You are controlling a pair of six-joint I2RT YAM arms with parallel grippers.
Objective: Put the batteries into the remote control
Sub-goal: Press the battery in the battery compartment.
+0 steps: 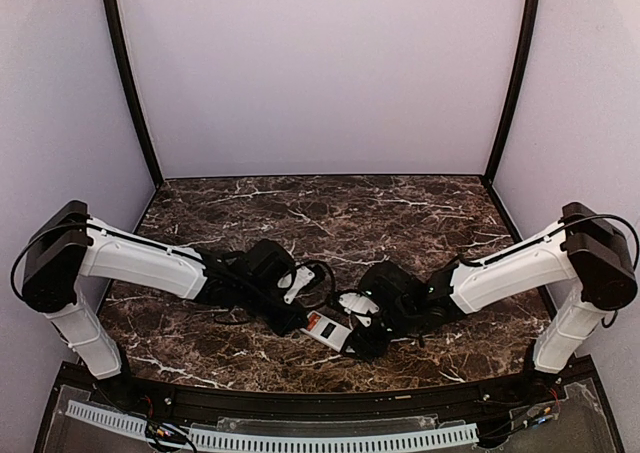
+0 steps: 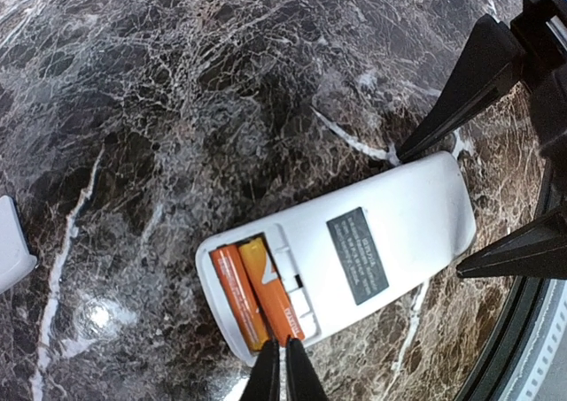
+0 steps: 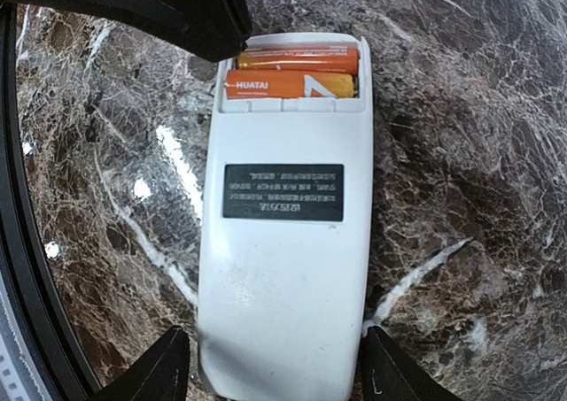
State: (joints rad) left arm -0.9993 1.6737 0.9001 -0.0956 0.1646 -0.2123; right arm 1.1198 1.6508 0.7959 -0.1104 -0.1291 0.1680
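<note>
Remote control (image 3: 283,268) is lying back-up on the marble counter (image 1: 400,213), near the front edge and right between the two arms, with its long axis running from one pincer to the other. The open bay end points at the left arm, and both batteries (image 3: 292,73) sit in it side by side, crosswise to the remote. The left pincer (image 2: 283,370) is pinched closed, tips at the bay's edge. The right pincer (image 3: 276,348) grips the plain end, a finger on each long side.

The batteries (image 3: 297,73) are orange, the remote control (image 3: 283,277) white.
</note>
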